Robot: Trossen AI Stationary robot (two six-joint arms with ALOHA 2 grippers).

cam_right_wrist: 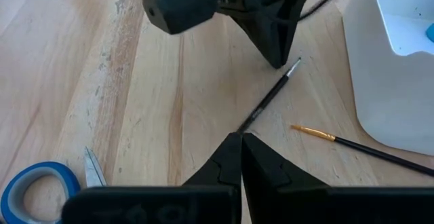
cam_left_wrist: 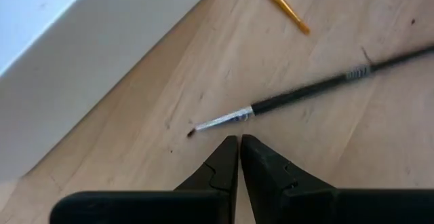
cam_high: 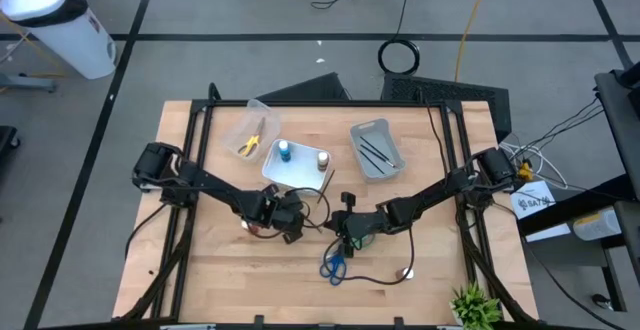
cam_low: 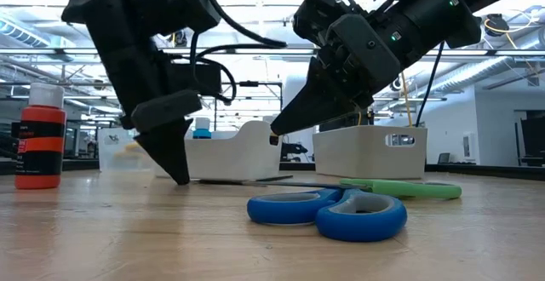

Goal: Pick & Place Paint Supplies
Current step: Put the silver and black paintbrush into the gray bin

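The left gripper (cam_left_wrist: 239,146) is down at the table (cam_high: 230,280) with its fingers pressed together, holding nothing; its tips stand just short of the bristle end of a dark paintbrush (cam_left_wrist: 305,95) that lies flat on the wood. The right gripper (cam_right_wrist: 241,142) is also pressed together and holds nothing; its tips sit at the handle end of that same paintbrush, so the brush lies between the two grippers. A second paintbrush (cam_right_wrist: 352,142), with an orange-tipped end, lies just beside the first, touching or nearly touching the white bin (cam_high: 295,165). That white bin, just beyond both grippers, holds a blue paint bottle (cam_high: 284,150) and a brown paint bottle (cam_high: 323,158). Left of the white bin is a clear bin (cam_high: 247,130) containing yellow-handled scissors (cam_high: 250,145). Right of the white bin is a grey bin (cam_high: 375,150) containing more dark brushes (cam_high: 375,153). On the near side of the white bin, past the right gripper, blue-handled scissors (cam_low: 328,211) lie flat on the table, with green-handled scissors (cam_low: 404,187) just behind them. An orange paint bottle (cam_low: 39,149) with a white cap stands upright near the left gripper.
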